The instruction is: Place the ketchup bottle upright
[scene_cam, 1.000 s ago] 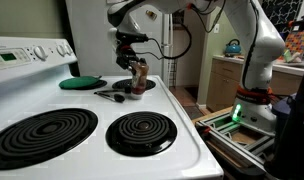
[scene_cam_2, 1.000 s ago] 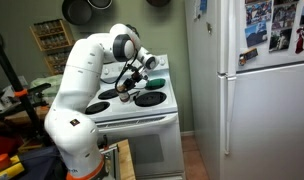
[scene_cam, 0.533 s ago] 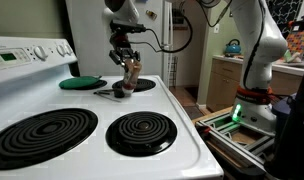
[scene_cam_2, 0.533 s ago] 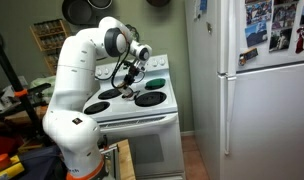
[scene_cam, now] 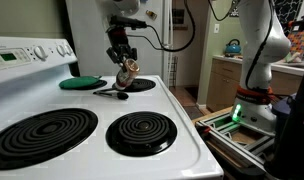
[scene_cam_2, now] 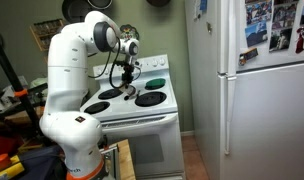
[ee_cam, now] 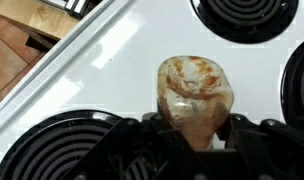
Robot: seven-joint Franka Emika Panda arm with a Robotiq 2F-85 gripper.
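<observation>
There is one ketchup bottle (scene_cam: 131,68), one green disc (scene_cam: 82,82), one black utensil (scene_cam: 112,94) and two front burners (scene_cam: 44,132).

Bottle (scene_cam: 131,70) hangs in the closed gripper (scene_cam: 125,63) over the far end of the stove top (scene_cam: 87,102), air all around it. Wrist view, straight below: a bare white strip of it between the coil burners (ee_cam: 242,15), open ground. In an exterior view the black utensil (scene_cam: 112,93) lies just left of that spot, the green disc (scene_cam: 82,82) farther left. The control panel (scene_cam: 27,52) walls off the left edge. Near side, two flat near burners (scene_cam: 42,135), easy to pass over. Right of the stove top, the robot's base and its frame.
</observation>
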